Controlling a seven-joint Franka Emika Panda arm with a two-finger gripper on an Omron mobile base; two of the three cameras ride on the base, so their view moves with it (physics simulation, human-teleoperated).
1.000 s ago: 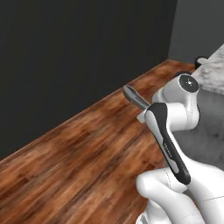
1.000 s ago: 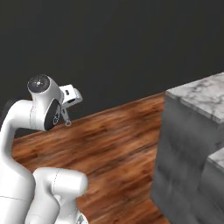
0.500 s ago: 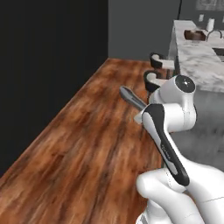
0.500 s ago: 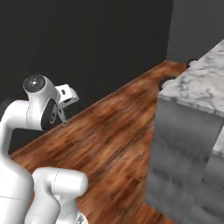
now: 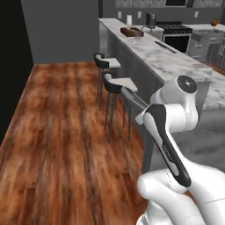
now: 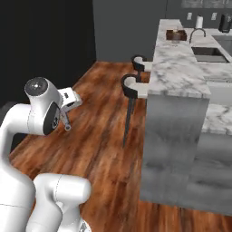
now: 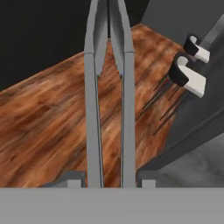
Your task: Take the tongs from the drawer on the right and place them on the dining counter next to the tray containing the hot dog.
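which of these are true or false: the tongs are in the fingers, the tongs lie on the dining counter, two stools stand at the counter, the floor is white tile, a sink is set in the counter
1. The tongs are held between the fingers. True.
2. The tongs lie on the dining counter. False: they are held up above the wood floor, not yet set down.
3. Two stools stand along the counter's side. True.
4. The floor is white tile. False: it is reddish-brown wood planks.
5. A sink with a curved tap is set in the counter. True.
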